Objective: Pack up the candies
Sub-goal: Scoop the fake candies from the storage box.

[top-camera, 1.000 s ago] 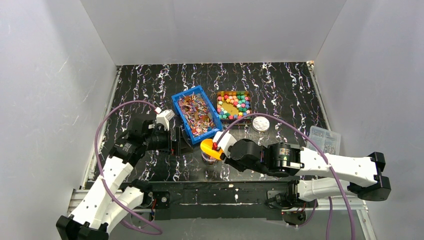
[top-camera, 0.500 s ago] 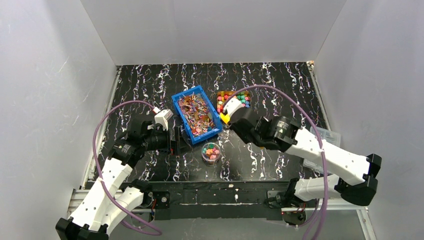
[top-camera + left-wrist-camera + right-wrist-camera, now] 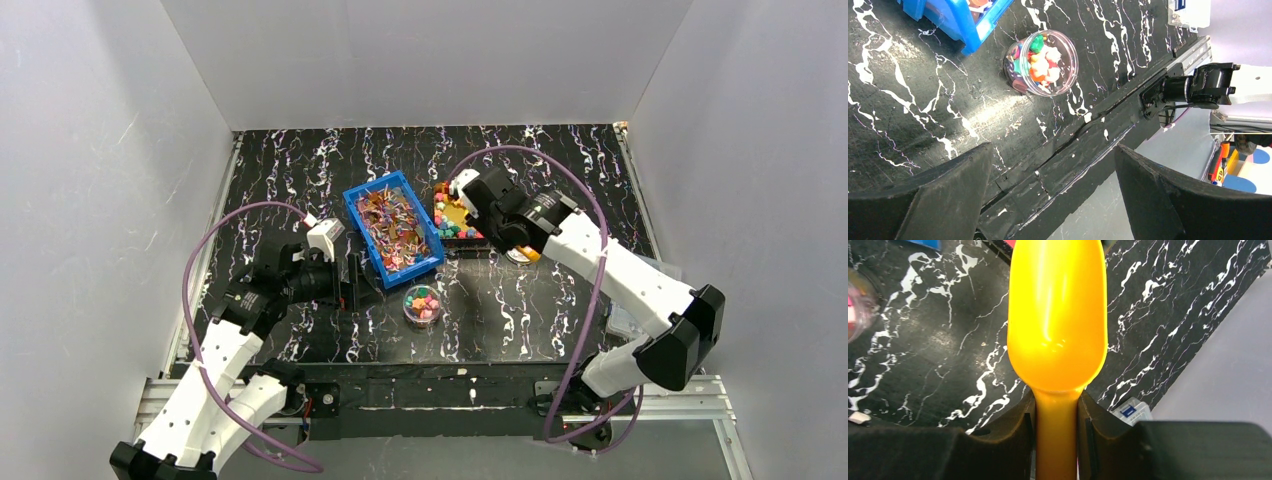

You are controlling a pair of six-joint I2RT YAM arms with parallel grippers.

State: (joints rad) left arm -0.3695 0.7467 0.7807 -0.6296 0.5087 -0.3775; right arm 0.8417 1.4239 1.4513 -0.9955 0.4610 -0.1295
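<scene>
Black marbled table (image 3: 500, 300) from above: candies (image 3: 447, 226) lie in a tray (image 3: 455, 237) beside the blue bin (image 3: 393, 233), with more in a clear cup (image 3: 423, 303). Left wrist: my left gripper (image 3: 1050, 150) gapes wide near that cup. Right wrist: my right gripper (image 3: 1057, 415) pinches a yellow scoop (image 3: 1057, 315).

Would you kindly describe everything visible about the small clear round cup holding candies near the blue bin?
The small clear round cup looks like transparent plastic, low, straight-walled and lidless. It stands upright on the black marbled table, close to the blue plastic bin but apart from it. Knobbly candies in green, orange, pink and red fill much of it. Nothing else touches it.
</scene>
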